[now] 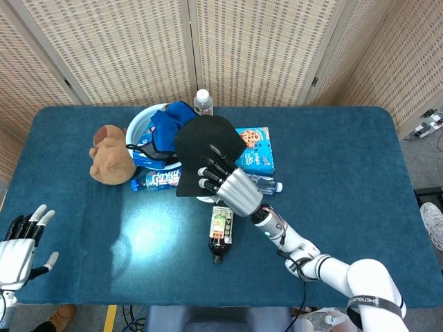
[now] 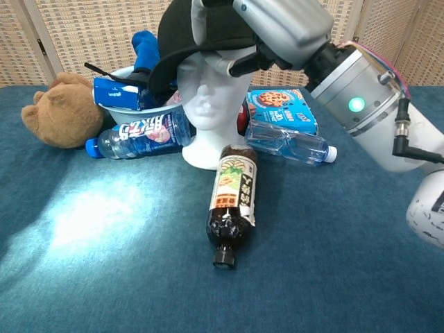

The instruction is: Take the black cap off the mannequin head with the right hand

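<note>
Right hand (image 1: 225, 181) raised mid-table, fingers curled in a grip; left hand (image 1: 19, 243) spread, idle at the near-left edge

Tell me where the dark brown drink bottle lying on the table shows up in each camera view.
Head view: the dark brown drink bottle lies at centre, just below the right hand.
Chest view: it lies at centre, cap toward the camera.
Shared landmark: the white mannequin head just behind it.
</note>
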### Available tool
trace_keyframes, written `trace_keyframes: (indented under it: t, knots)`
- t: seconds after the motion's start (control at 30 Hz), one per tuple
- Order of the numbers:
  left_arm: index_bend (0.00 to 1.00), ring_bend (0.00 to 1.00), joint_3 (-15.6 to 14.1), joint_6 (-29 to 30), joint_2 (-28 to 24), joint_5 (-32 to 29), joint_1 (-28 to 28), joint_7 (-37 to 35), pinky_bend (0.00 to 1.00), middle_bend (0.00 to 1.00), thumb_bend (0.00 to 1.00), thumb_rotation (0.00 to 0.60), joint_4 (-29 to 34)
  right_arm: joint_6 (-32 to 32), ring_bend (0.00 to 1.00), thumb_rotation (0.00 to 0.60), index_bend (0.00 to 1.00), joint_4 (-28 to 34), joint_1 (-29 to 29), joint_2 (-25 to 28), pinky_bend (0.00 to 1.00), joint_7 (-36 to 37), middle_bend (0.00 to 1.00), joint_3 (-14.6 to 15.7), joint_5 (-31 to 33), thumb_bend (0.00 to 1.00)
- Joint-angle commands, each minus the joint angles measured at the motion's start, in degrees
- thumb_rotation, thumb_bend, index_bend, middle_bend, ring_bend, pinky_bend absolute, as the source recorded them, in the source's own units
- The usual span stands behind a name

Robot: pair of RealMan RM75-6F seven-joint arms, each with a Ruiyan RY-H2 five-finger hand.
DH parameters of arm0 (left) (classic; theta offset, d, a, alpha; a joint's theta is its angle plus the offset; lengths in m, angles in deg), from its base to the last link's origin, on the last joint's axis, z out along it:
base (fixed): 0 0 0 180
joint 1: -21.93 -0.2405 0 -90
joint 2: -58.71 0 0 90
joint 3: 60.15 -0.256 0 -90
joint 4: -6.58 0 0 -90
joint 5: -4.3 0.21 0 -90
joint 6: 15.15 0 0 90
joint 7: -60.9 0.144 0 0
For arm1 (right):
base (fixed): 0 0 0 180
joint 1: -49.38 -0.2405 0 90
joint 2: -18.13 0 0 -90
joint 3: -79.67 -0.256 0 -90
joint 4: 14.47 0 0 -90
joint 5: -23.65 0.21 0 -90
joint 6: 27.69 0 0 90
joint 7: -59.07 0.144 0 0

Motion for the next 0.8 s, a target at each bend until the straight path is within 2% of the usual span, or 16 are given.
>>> trace_keyframes:
  t: [0.03,0.5,0.8]
  knots:
    - [0.07,0.07,0.0,0.1,0.0,0.0,-0.1,-0.1,0.00,0.00,0.28,0.600,-0.1,0.3,0.19,0.600,0.85,-0.1,-0.2,0.0,0.00,0.1,0.43,-0.2,0.3,0.54]
    - [0.07,0.07,0.0,-0.2,0.1,0.2,-0.1,-1.6,0.00,0.00,0.28,0.600,-1.0,1.7,0.20,0.600,0.86,-0.9,-2.8,0.5,0.00,-3.7,0.44,-3.1,2.7,0.54]
    - [0.07,0.07,0.0,-0.1,-0.1,0.3,-0.1,-2.5,0.00,0.00,0.28,0.600,-1.5,1.5,0.20,0.600,0.87,-3.5,-4.8,0.9,0.00,-4.4,0.44,-6.1,5.9,0.54]
